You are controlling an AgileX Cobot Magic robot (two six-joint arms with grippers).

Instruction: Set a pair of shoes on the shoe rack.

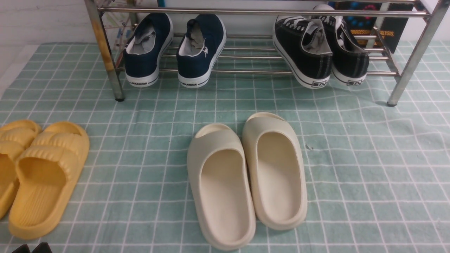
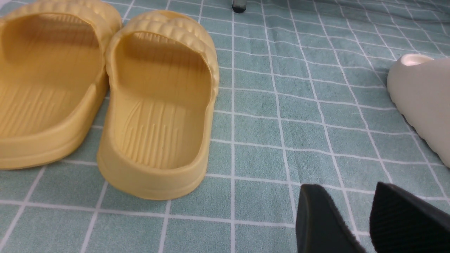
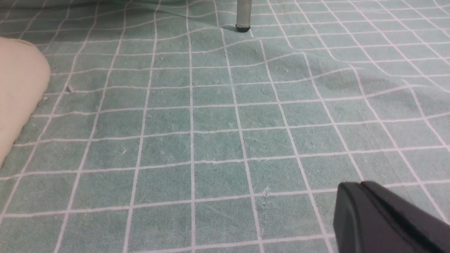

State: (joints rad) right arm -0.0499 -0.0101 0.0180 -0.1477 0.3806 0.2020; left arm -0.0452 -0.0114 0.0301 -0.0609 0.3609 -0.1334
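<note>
Two black canvas sneakers (image 1: 321,51) sit on the lower bars of the shoe rack (image 1: 246,12) in the front view, toes tilted in and heels hanging over the front bar, at the rack's right end; judging from that, the pair is already delivered and the placing step looks done; two navy slip-ons (image 1: 175,49) fill the left part of the same shelf, heels out likewise, so the rack holds two pairs and no more that can be seen; both pairs lie well ahead of the arms, far from any jaw; only a dark tip of the left gripper (image 1: 31,248) shows at the bottom edge, and the right gripper is out of this view.

Left wrist view; the left gripper (image 2: 365,218) hangs just above the green checked cloth (image 2: 316,105) with its jaws apart and nothing between them; the yellow slides (image 2: 105,95) lie ahead of the jaws and off to one side, the cream slide (image 2: 422,95) off to the other, both apart from the fingertips; a rack foot (image 2: 239,7) stands far beyond.

Right wrist view; the right gripper (image 3: 383,218) has its jaws pressed together on nothing, over bare cloth (image 3: 211,123); a rack leg (image 3: 243,15) stands well ahead of it, a cream slide (image 3: 17,88) off to the side; this resting pose suggests the arms are parked.
</note>
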